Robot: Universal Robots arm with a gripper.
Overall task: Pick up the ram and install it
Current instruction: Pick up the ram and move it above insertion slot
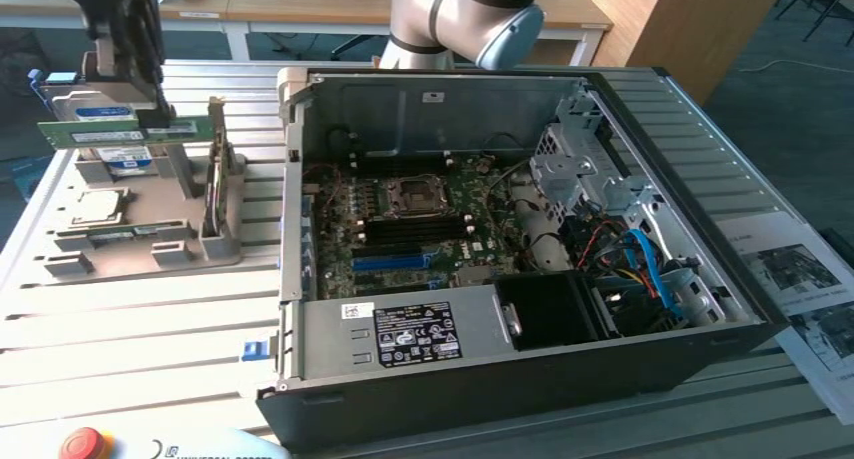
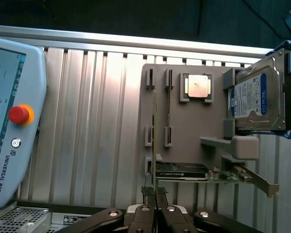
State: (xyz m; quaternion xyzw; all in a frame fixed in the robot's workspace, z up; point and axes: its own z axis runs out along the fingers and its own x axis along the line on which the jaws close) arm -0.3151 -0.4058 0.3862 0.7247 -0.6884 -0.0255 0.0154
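Bright, even light, with glare on the slatted table [image 2: 102,121]

The computer case [image 1: 534,379] stands in the middle of the tabletop [image 1: 134,329], with the motherboard [image 1: 400,229] on its floor and the power supply [image 1: 400,334] along its near wall. Just beside it, to the exterior view's left, sits the parts holder [image 1: 134,249]. On the holder, the hard drive [image 1: 123,157] stands at the far end, the processor chip [image 1: 94,207] lies nearer, and an expansion card [image 1: 220,179] stands on edge toward the case. The ram [image 1: 127,131] hangs above the holder, clamped in the jaws. A teach pendant [image 1: 83,444] lies at the tabletop's near edge.
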